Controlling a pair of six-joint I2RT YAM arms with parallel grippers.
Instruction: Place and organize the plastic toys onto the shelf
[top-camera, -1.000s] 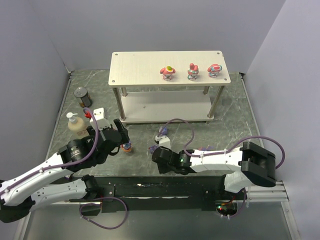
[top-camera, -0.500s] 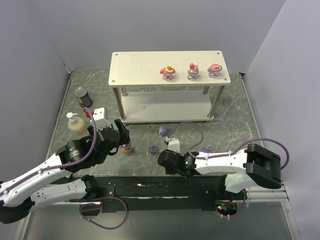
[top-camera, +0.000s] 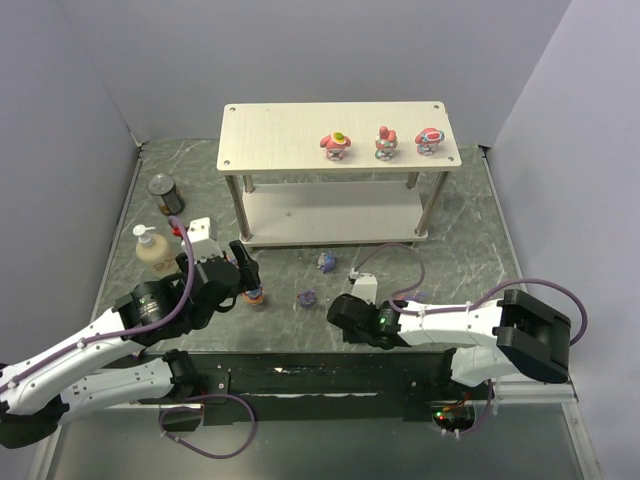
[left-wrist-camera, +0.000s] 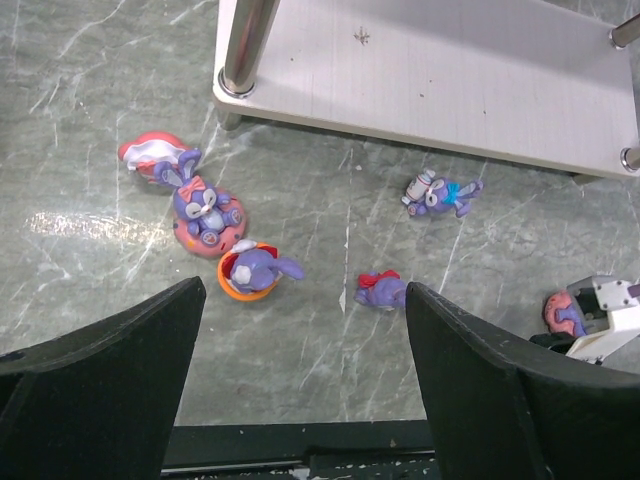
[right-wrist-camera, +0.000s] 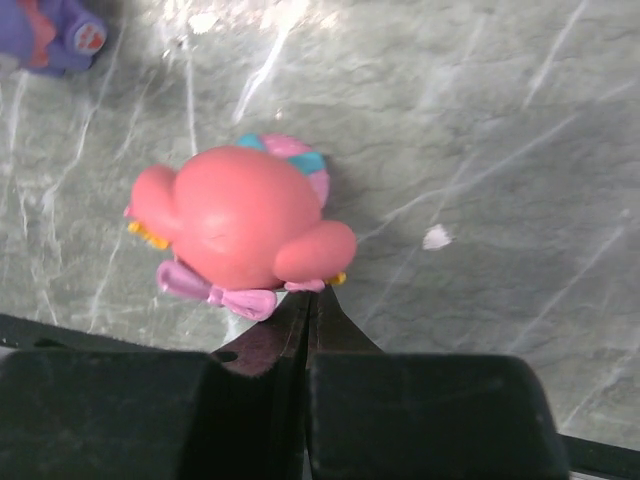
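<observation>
Directly ahead of the right gripper (right-wrist-camera: 308, 300), just past its tips, find the pink hooded figurine (right-wrist-camera: 240, 225), lying on the grey marbled table (right-wrist-camera: 480, 150) with its rounded back up and a lilac bow nearest the fingers. Note the jaws pressed together with nothing between them, tips at or barely off the toy's lower edge; cannot tell from the wrist view whether touching. Judge the toy's broad span as running left to right, along the closing direction, and sitting a little left of the seam between the fingers. Probably calls for parting the jaws wide, shifting slightly left, then advancing to straddle it. As a guess at the risk: shoving the round body away if pushed forward while closed.

On the other side, left gripper (left-wrist-camera: 305, 295) spread wide, holding nothing, hanging above the purple figurine in an orange cup (left-wrist-camera: 255, 272) and the purple figurine with a red bow (left-wrist-camera: 382, 290); nearer to those, farther from the pink one. Well beyond both arms, the shelf (top-camera: 290, 135), with three pink figurines (top-camera: 385, 143) lined up along the right of its top board.
</observation>
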